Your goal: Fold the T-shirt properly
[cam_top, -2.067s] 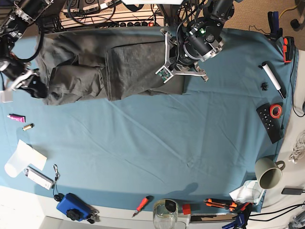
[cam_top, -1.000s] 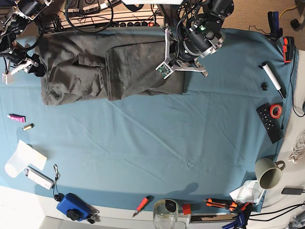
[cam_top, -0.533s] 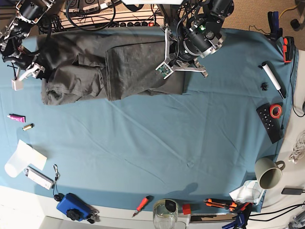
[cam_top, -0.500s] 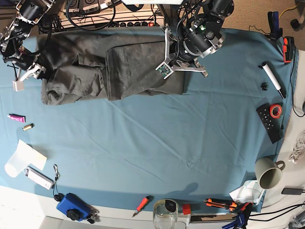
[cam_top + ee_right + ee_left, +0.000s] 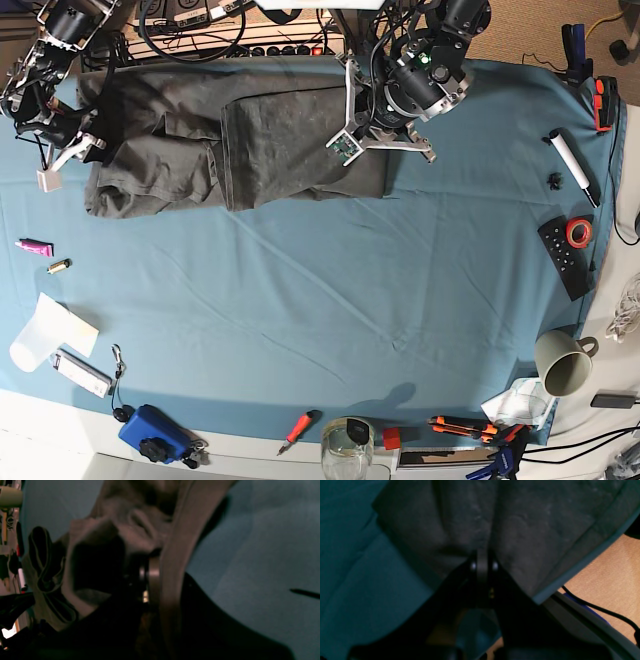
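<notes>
The T-shirt [image 5: 230, 145] lies wrinkled along the top of the base view on the teal cloth [image 5: 330, 300], partly folded over itself; the left gripper [image 5: 483, 555] sits top centre with its jaws pressed together, empty above the T-shirt fabric near the cloth's edge; the right gripper [image 5: 160, 562], upper left, is clamped on a bunched fold of T-shirt; a mug [image 5: 566, 362] sits lower right.
</notes>
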Action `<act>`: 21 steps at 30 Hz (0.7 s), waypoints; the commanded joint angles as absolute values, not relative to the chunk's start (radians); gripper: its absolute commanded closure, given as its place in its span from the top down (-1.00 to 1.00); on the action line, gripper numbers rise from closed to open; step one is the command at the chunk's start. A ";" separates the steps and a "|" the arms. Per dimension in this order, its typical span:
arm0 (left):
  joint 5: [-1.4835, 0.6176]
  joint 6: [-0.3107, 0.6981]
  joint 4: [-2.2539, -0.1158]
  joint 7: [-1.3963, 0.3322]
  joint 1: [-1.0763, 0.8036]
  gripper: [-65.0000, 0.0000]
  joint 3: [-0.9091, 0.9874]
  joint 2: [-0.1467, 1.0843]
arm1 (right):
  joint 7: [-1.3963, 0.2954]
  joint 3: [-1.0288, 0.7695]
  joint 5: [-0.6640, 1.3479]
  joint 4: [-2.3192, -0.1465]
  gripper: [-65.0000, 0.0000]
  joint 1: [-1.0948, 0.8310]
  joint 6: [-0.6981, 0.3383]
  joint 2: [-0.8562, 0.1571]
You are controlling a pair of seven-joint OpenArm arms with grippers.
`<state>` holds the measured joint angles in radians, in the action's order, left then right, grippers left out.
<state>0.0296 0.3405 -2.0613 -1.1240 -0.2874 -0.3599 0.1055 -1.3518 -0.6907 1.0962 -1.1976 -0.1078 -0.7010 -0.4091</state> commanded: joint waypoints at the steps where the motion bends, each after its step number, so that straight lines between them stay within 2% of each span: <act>1: 0.022 0.337 -2.076 -1.106 -0.285 -1.00 -0.362 0.100 | -1.367 -0.686 1.058 -1.202 -1.00 -0.110 -0.698 -0.418; 6: 0.022 0.337 -2.076 -1.106 -0.285 -1.00 -0.362 0.100 | -1.266 -0.693 1.058 -1.203 -1.00 -0.101 -0.698 -0.442; 14: 0.021 0.337 -2.078 -1.108 -0.285 -1.00 -0.363 0.097 | -1.263 -0.790 1.018 -1.203 -1.00 0.030 -0.674 -0.522; 21: 0.022 0.324 -2.084 -1.111 -0.285 -1.00 -0.363 0.097 | -1.283 -0.794 0.975 -1.203 -1.00 0.118 -0.654 -0.580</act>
<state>0.0257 0.3252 -2.0617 -1.1248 -0.2874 -0.3599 0.1024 -1.3064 -0.7891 0.9535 -1.1889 0.1024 -0.6518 -0.5461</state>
